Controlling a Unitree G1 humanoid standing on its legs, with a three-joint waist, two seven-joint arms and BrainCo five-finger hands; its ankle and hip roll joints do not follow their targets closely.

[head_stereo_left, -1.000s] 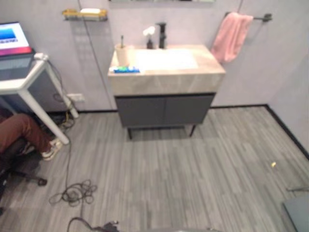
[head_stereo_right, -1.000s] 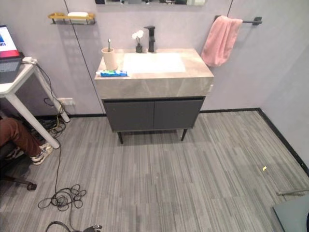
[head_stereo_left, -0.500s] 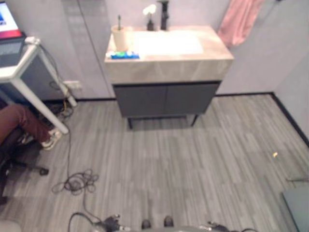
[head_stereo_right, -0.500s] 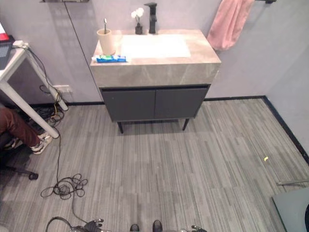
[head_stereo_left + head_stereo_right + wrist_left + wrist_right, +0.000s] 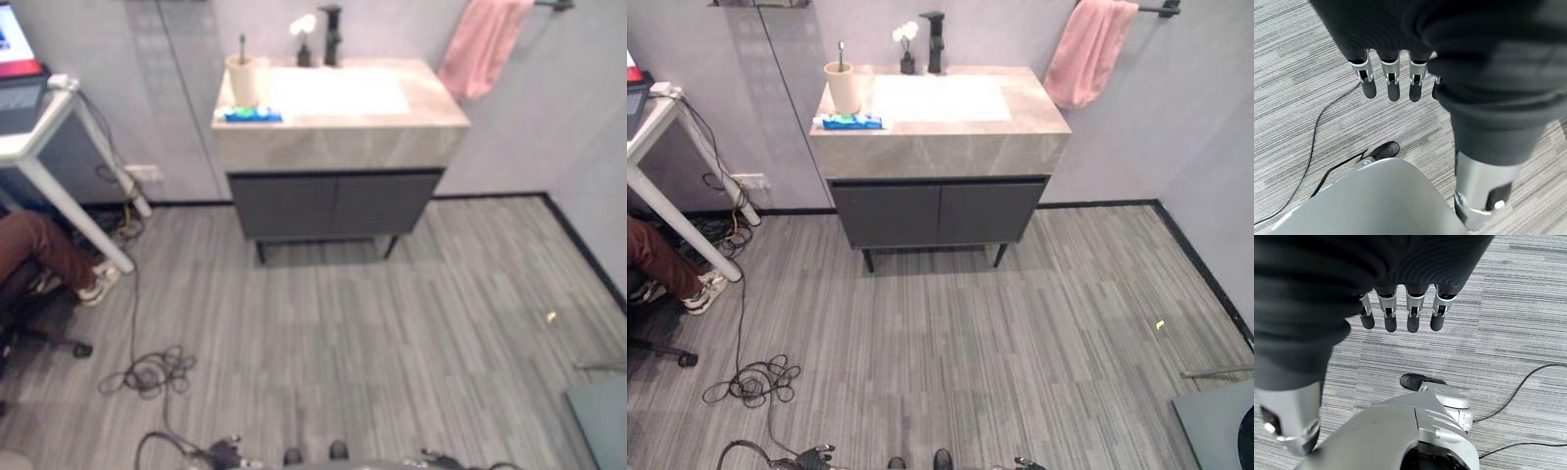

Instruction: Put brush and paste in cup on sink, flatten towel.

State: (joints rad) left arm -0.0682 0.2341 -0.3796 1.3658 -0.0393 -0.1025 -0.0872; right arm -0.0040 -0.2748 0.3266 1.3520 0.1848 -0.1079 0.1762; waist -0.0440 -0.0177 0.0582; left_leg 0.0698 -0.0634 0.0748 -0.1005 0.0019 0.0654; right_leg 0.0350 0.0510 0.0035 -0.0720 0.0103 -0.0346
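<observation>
Your sink (image 5: pixel 940 127) sits at about 12 o'clock. The cup (image 5: pixel 842 87) is on its counter at roughly 11, with the brush (image 5: pixel 841 54) already standing in it, and the paste (image 5: pixel 851 121) lies flat just in front of the cup by the counter edge. The pink towel (image 5: pixel 1085 53) hangs bunched on its bar at about 1. Your left hand (image 5: pixel 1392 73) and right hand (image 5: pixel 1400 308) both hang with relaxed fingers, holding nothing.

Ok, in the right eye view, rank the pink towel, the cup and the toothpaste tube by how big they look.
1. Pink towel, hanging from the wall bar: clearly largest.
2. Cup and toothpaste tube, both on the sink counter: they look alike in size, so I won't rank them.
</observation>
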